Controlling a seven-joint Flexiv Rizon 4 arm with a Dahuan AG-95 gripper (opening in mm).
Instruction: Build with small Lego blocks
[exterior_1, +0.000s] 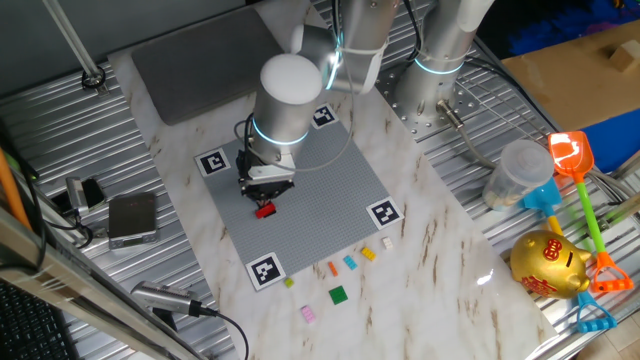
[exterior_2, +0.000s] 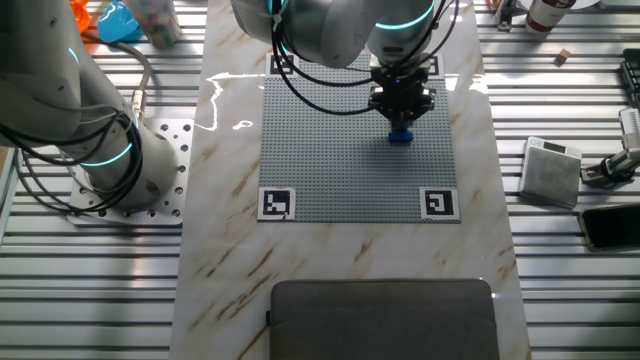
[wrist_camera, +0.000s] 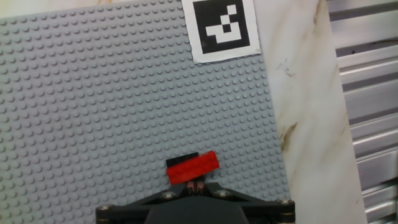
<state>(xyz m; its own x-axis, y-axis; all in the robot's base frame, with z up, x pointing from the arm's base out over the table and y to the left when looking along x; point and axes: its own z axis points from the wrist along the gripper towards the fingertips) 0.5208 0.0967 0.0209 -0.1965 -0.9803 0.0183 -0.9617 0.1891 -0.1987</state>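
Fingers of the gripper (wrist_camera: 198, 185) meet at a point right against the near edge of a red brick (wrist_camera: 193, 167) in the hand view; they look drawn together there, but whether they pinch the brick or merely rest on it I cannot tell, since the tips are mostly hidden under the housing.

Going left to right across that view: bare studs of the grey baseplate (wrist_camera: 93, 112) fill the left half; the red brick sits low in the middle, directly ahead of the fingertips and touching them, with a sliver of black brick (wrist_camera: 181, 158) showing along its far edge. Its long axis runs crosswise to the fingers, tilted slightly so the right end lies a little farther away, which suggests it is not yet square to the stud rows. A black-and-white corner marker (wrist_camera: 224, 28) lies up and to the right, with marble tabletop (wrist_camera: 305, 112) beyond the plate's edge.

The other fixed view shows a blue brick (exterior_2: 401, 136) under the gripper, so this is probably a small stack, red uppermost.

From the first fixed view, loose bricks wait on the marble well apart from the hand: pink (exterior_1: 309, 314), green (exterior_1: 339, 294), orange (exterior_1: 333, 268), light blue (exterior_1: 350, 262), yellow (exterior_1: 368, 253).

The coming move likely hinges on squaring that tilted axis before pressing straight down.
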